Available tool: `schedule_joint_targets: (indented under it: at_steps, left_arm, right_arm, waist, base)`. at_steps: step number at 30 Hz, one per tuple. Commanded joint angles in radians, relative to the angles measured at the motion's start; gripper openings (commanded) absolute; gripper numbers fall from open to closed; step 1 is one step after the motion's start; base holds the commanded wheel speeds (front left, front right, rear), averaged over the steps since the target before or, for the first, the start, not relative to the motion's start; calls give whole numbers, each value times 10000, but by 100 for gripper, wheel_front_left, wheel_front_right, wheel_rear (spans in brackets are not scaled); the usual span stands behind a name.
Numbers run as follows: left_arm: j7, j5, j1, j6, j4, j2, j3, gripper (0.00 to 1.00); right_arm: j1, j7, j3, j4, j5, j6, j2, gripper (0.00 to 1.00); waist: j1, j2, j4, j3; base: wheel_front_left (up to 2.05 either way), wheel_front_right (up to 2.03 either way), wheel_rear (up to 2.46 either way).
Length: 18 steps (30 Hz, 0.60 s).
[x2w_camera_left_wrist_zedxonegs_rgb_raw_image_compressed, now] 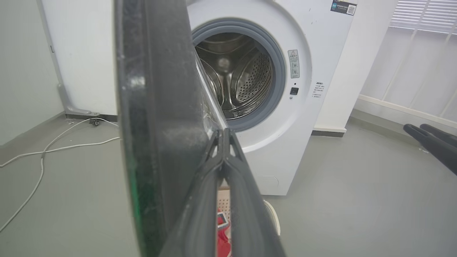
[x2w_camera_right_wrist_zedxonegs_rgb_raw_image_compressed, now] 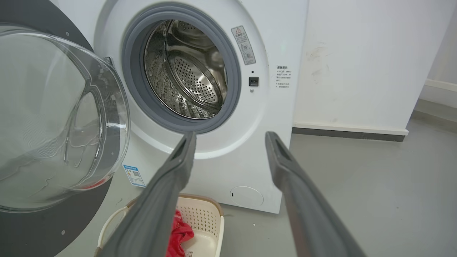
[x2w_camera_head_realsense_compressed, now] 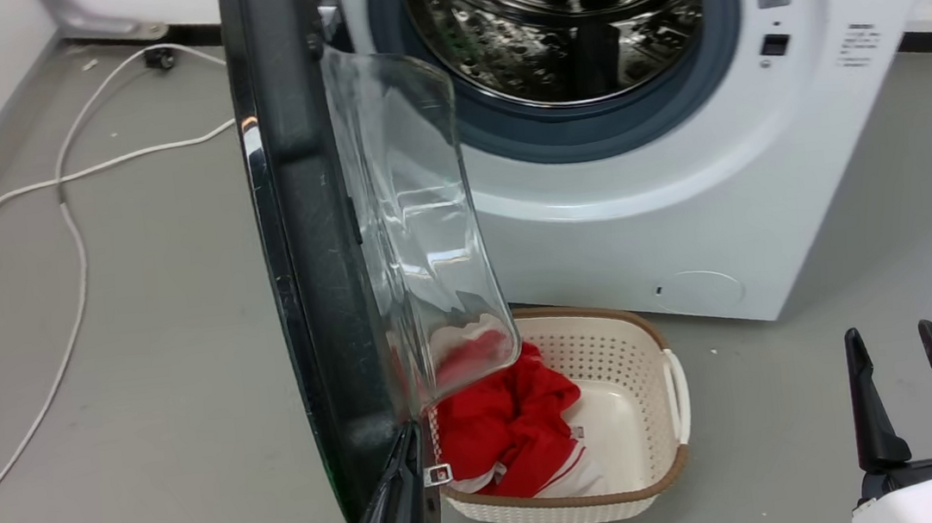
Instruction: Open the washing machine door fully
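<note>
- left gripper (x2w_camera_head_realsense_compressed: 409,441): fingers pinched together, tips against the door (x2w_camera_head_realsense_compressed: 302,227) at its inner rim
- right gripper (x2w_camera_head_realsense_compressed: 900,354): spread wide, idle, right of the washing machine (x2w_camera_head_realsense_compressed: 851,134)
- door: half-swung, left of washing machine's front
- risk: tips likely to slip off the glossy rim, letting the door swing back

door (x2w_camera_head_realsense_compressed: 302,227) left of drum (x2w_camera_head_realsense_compressed: 562,17), basket (x2w_camera_head_realsense_compressed: 606,359) before washing machine (x2w_camera_head_realsense_compressed: 687,221), garment (x2w_camera_head_realsense_compressed: 510,430) in basket

The washing machine door (x2w_camera_head_realsense_compressed: 309,252), a glossy black disc with a bulging clear glass bowl, stood swung out about square to the white washing machine (x2w_camera_head_realsense_compressed: 686,212), exposing the steel drum (x2w_camera_head_realsense_compressed: 562,17).
</note>
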Motion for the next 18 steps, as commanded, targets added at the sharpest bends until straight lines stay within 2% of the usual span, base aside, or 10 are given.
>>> schedule_joint_targets:
  at_steps: [1,11,18]
  left_arm:
    - [-53,-30,89,138,-18,59,204,0]
    - [-267,-193,-3,328,95,269,742,0]
    - [-519,-496,-336,320,402,581,1482,0]
  right_arm:
    - [131,22,-3,-75,42,-7,22,100]
    - [3,126,-116,-375,-87,-7,19,100]
    - [-171,235,-153,-594,-188,-5,19,100]
  waist:
    - [0,0,317,47]
    - [0,0,1301,303]
    - [0,0,1581,564]
  base:
    - [0,0,0]
    - [0,0,0]
    - [0,0,0]
